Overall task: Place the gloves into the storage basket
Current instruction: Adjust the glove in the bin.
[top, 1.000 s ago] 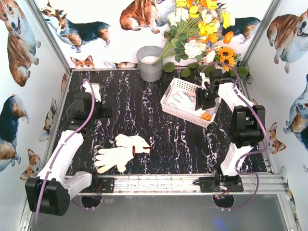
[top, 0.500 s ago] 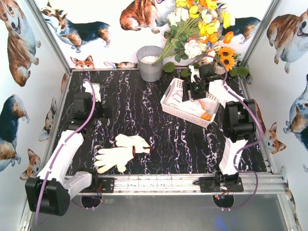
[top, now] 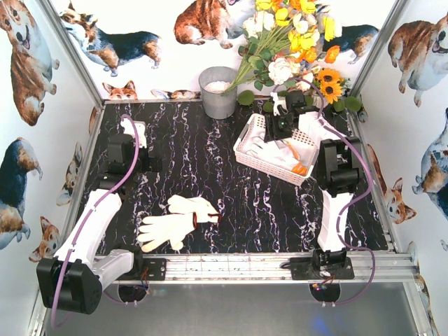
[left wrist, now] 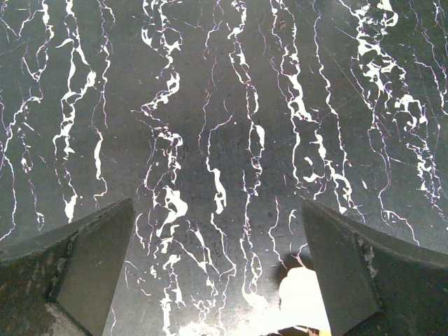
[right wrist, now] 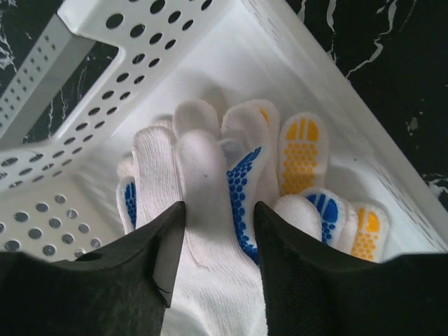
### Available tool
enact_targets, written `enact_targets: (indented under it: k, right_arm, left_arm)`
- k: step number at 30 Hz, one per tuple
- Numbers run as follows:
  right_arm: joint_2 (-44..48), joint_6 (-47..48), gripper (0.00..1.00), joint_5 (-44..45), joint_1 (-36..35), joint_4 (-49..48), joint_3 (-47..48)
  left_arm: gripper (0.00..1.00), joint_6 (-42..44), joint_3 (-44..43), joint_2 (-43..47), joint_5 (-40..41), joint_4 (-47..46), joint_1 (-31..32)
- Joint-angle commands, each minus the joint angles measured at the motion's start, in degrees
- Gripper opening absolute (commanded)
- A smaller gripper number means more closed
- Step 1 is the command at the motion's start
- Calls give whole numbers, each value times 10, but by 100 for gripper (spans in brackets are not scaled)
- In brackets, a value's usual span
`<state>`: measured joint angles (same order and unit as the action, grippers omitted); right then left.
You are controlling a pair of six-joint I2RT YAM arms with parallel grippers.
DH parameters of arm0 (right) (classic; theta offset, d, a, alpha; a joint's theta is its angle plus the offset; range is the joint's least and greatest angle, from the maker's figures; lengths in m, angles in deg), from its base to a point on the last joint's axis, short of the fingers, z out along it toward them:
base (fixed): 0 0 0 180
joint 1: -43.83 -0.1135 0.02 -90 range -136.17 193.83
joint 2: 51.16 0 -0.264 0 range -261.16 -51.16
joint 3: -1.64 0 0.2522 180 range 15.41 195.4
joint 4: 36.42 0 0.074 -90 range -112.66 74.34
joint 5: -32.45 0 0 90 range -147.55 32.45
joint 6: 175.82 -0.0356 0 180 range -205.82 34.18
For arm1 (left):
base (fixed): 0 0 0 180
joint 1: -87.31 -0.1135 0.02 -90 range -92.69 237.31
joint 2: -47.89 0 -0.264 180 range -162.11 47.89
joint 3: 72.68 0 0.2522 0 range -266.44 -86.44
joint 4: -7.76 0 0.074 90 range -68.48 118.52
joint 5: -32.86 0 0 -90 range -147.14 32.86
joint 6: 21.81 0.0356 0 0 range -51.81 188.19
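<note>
- Gloves on counter: two cream-white gloves (top: 178, 222) lie flat and overlapping on the black marbled counter (top: 210, 175). They are close to its near edge and left of centre, with their fingers pointing toward the left edge. Neither arm touches them.
- Left gripper (left wrist: 217, 217): it points down at bare counter near the left edge, about halfway from near to far. Its jaws stand wide apart with nothing between them. A small pale cream patch (left wrist: 304, 301) shows at the bottom of the left wrist view; what it is cannot be told.
- Storage basket (top: 245, 150): the white perforated basket sits slantwise on the counter toward the far right corner. Several gloves lie inside it (right wrist: 301, 150), their fingertips dotted blue or yellow-orange.
- Right gripper (right wrist: 219, 217): it reaches down into the basket from its right side. Its jaws are partly open around one white glove (right wrist: 203, 175), not yet gripping it; this glove lies on top of the others.
- Grey bucket (top: 218, 94): it stands upright at the far edge, left of the basket and apart from it.
- Flowers (top: 294, 42): a yellow, white and orange bunch fills the far right corner, behind the basket.
</note>
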<state>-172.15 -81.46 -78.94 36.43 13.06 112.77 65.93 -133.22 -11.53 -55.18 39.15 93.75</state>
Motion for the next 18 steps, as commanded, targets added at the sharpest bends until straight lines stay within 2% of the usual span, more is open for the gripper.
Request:
enact_targets:
  k: [1, 4, 12, 18]
  right_arm:
    - [-9, 5, 41, -28, -2, -17, 31]
    - [-4, 5, 38, -37, -2, -23, 27]
    - [27, 0, 2, -76, -2, -65, -10]
    - [50, -16, 0, -117, 2, -98, -38]
  left_arm:
    - [100, 7, -1, -4, -1, -9, -5]
    - [100, 7, -2, -6, -6, -9, -5]
    - [100, 5, -2, -6, -11, -9, -5]
    - [100, 4, -1, -6, -18, -9, -5]
